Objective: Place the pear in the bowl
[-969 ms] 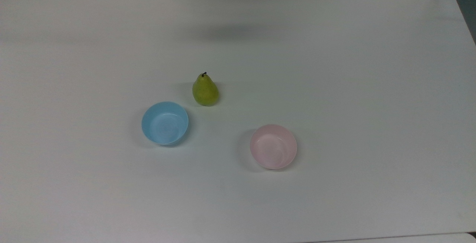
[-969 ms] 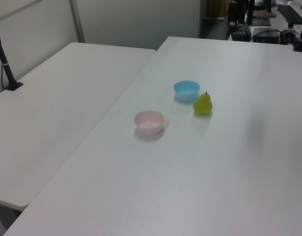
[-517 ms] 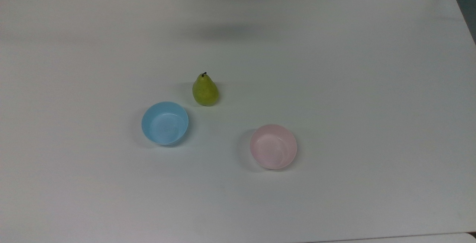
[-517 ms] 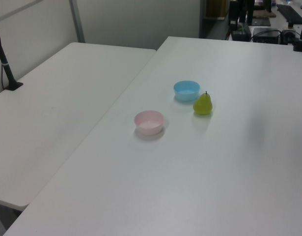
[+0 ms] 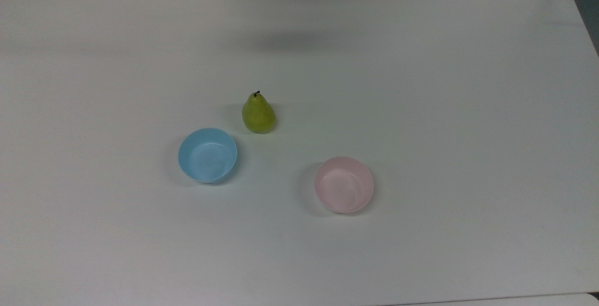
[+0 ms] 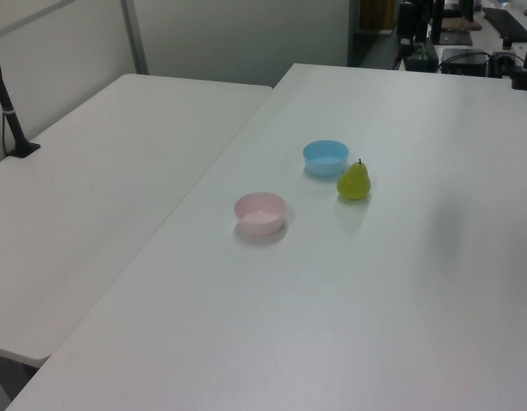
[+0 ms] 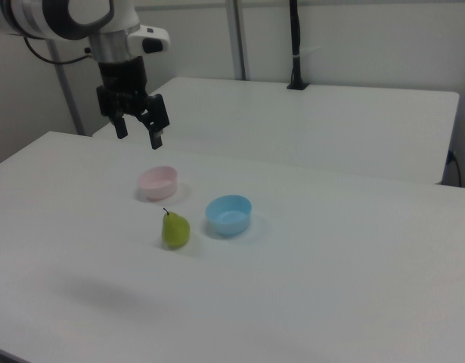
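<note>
The yellow-green pear [image 5: 258,114] [image 6: 354,181] [image 7: 175,229] stands upright on the white table, stem up. The pale pink bowl [image 5: 344,184] [image 6: 260,212] [image 7: 157,182] sits with nothing in it, to the pear's lower right in the top view. In the right view my gripper [image 7: 138,137] hangs open and holds nothing, high above the table at that picture's upper left, well above both pear and bowl. Its shadow [image 5: 299,40] lies on the table beyond the pear in the top view.
A light blue bowl [image 5: 207,155] [image 6: 325,157] [image 7: 229,214] sits close to the pear. A second white table [image 6: 100,180] adjoins the work table. A black post is clamped at its far edge.
</note>
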Robot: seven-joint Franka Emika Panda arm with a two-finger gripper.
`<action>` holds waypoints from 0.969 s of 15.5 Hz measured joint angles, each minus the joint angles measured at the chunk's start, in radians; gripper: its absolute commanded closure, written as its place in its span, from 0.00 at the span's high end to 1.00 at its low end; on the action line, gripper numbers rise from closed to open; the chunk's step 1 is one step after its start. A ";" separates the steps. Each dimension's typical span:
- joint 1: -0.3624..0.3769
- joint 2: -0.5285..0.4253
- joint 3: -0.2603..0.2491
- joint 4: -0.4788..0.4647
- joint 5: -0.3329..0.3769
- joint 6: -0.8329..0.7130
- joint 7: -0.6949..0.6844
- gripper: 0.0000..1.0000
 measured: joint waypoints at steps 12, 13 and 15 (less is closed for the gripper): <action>0.130 0.268 0.000 -0.004 0.023 0.256 0.000 1.00; 0.135 0.291 0.000 -0.004 0.015 0.263 -0.007 1.00; 0.142 0.349 0.000 -0.005 -0.007 0.278 -0.026 1.00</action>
